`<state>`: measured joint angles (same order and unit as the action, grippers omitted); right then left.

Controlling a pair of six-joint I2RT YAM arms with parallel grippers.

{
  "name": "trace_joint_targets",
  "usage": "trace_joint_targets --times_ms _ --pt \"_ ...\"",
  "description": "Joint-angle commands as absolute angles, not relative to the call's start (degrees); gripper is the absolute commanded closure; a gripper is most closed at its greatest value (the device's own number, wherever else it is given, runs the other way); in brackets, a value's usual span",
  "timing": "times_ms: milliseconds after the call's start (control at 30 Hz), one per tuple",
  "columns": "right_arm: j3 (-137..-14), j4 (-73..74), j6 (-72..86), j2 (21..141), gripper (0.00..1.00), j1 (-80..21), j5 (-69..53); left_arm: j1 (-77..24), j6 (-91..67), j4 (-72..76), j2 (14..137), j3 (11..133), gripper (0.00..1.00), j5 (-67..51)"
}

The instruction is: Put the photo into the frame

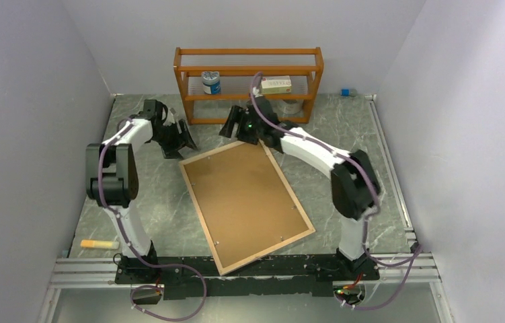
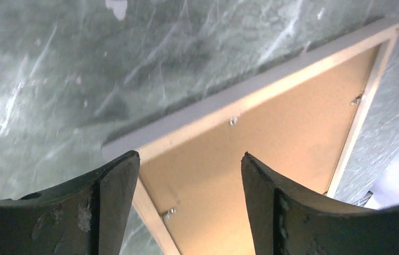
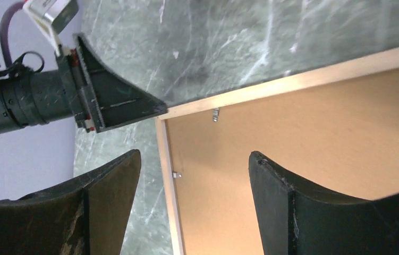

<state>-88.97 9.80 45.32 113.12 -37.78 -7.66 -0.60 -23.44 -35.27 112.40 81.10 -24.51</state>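
Two grippers of mine hang over the far end of the large thin rectangular picture frame point(image 1: 202, 217), and both have their jaws spread wide with nothing between them. The frame lies flat and back-up on the grey-green marbled table point(image 1: 148, 202), turned at an angle, near the middle and between my two arms. Its light wood-coloured back rim surrounds a flat brown backing board point(image 1: 246, 202), with small metal tabs along the inner edge.

My left gripper point(image 1: 183, 140) is at the frame's far-left corner. From the left wrist, that corner point(image 2: 239, 103) sits just beyond my left gripper point(image 2: 189, 156). My right gripper point(image 1: 230, 126) is at the far edge, close to the far-right corner. From the right wrist, my right gripper point(image 3: 194, 154) frames the rim point(image 3: 293, 82), and the left gripper's finger point(image 3: 117, 101) points right at the far-left corner; I cannot tell whether it touches.

Against the far wall stands an orange wooden shelf rack point(image 1: 249, 70) holding a white jar point(image 1: 211, 83) and a small box point(image 1: 276, 85). A yellow-orange cylinder point(image 1: 99, 244) lies near my left base.
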Motion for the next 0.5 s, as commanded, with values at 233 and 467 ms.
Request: trace_joint_targets --times_ms 233,467 --pt "-79.72 32.21 35.03 92.78 0.22 -38.13 9.38 -0.26 -29.68 -37.78 87.22 66.83 0.07 -16.59" --pt "-86.45 39.67 35.62 99.66 0.24 -51.41 13.15 -0.18 -34.21 -41.87 74.34 61.26 0.06 -7.78"
